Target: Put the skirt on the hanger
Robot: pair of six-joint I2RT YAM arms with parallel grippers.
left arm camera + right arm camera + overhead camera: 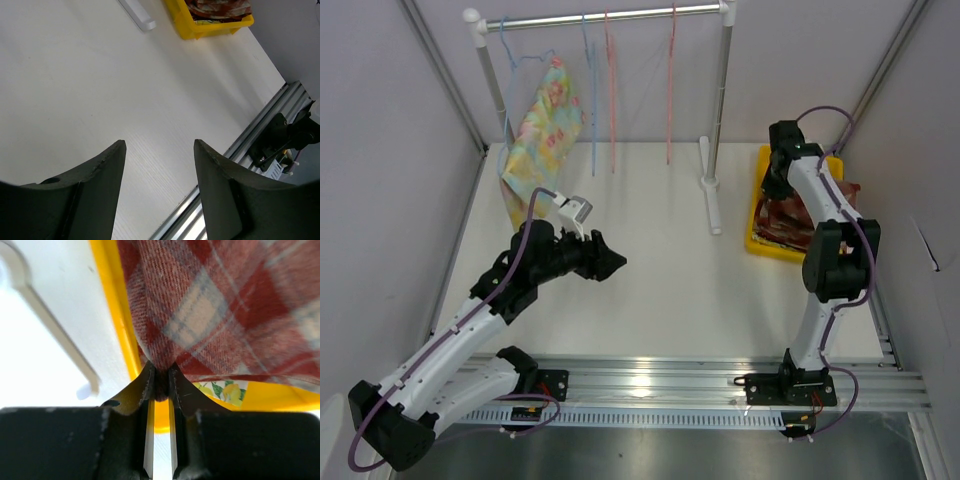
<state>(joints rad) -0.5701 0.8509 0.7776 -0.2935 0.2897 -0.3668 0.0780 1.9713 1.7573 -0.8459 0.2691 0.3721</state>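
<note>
skirt: red plaid with cream and grey-blue checks, in a woven, slightly fuzzy cloth. It fills the upper right of the right wrist view and lies bunched in the yellow bin at the right of the top view.
right claw: pressed together on a fold of the skirt's edge, beside the bin's wall.
left claw: spread, over the tabletop, left of centre.
rack: across the top of the top view, with thin hangers and a floral garment at its left end.
</note>
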